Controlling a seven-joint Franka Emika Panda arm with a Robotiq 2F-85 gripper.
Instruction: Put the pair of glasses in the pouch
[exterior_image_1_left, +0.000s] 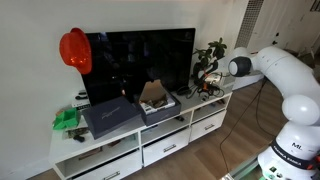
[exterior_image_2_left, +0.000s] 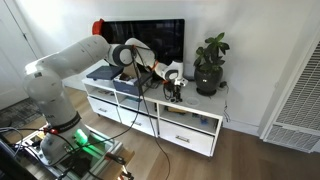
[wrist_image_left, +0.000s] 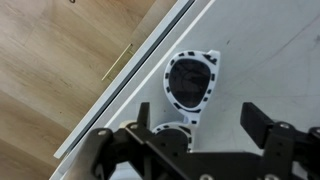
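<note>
We see the gripper (wrist_image_left: 200, 125) w/ its two black fingers (wrist_image_left: 143, 118) spread wide apart, and it's not holding anything. In the wrist view it hangs right over the glasses (wrist_image_left: 190, 85). The glasses are white w/ black spots and have dark lenses. They lie flat on the white cabinet top (wrist_image_left: 270, 40), close to its front edge. One lens shows in full. The 2nd lens sits low in the pic, between the fingers, and the gripper body hides part of it. One finger is just beside the frame, but we can't tell if it touches. The other finger is well apart from it. Past the edge we see the wood floor (wrist_image_left: 60, 60).

In both exterior views the white arm reaches out to the cabinet (exterior_image_1_left: 170, 140) (exterior_image_2_left: 190, 135), and the gripper (exterior_image_1_left: 205, 80) (exterior_image_2_left: 175, 88) is down low near the plant (exterior_image_1_left: 212, 52) (exterior_image_2_left: 210, 60). The glasses are too small to pick out there.

A big black TV (exterior_image_1_left: 140, 60) stands on the cabinet w/ a red helmet (exterior_image_1_left: 74, 48) at its top corner. In front of the TV lie a dark flat box lid (exterior_image_1_left: 110, 115) and a brown thing (exterior_image_1_left: 152, 93) on a gray box. A green thing (exterior_image_1_left: 66, 118) sits at the far end. We can't tell which one is the pouch. All of these are well apart from the glasses
</note>
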